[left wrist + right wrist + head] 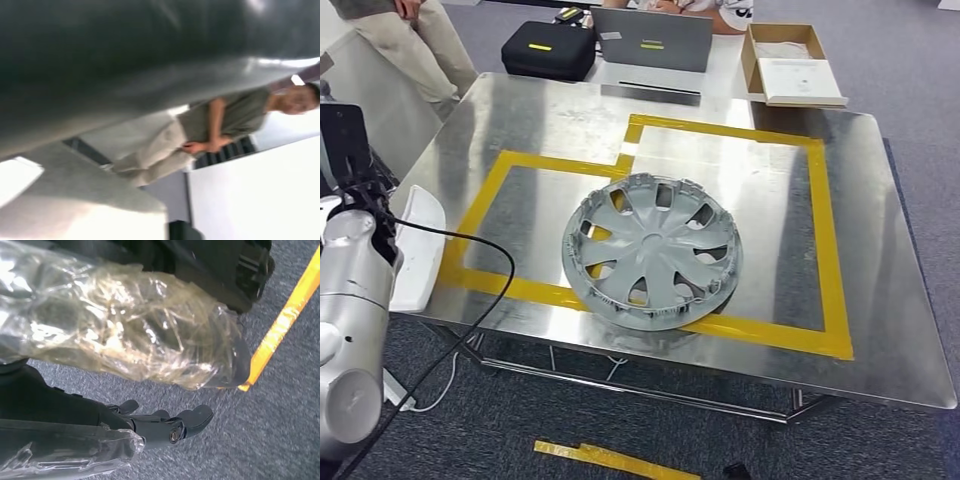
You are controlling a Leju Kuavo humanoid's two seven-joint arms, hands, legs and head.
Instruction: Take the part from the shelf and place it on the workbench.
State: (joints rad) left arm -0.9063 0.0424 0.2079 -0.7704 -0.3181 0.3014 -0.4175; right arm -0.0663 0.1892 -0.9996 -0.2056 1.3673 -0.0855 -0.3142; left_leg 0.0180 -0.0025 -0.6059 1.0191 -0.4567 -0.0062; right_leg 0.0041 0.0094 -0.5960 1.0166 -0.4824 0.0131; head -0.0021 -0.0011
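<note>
The part, a grey plastic hubcap [652, 250], lies flat on the steel workbench [743, 190], inside a yellow tape outline and overlapping its near strip. Nothing touches it. My left arm rises at the left edge of the head view, short of the bench's left corner. Its dark hand [367, 200] is seen from behind and its fingers cannot be made out. The left wrist view shows a person and white surfaces beyond a large dark grey shape. My right hand [170, 427] hangs low above the grey carpet, its dark fingers stretched out and holding nothing.
A white tray [418, 245] sits at the bench's left edge beside my left arm. A black case [546, 48], a laptop [652, 40] and an open cardboard box [788, 65] stand on the table behind. A person [196, 135] stands at the far left. Yellow tape [614, 460] marks the floor.
</note>
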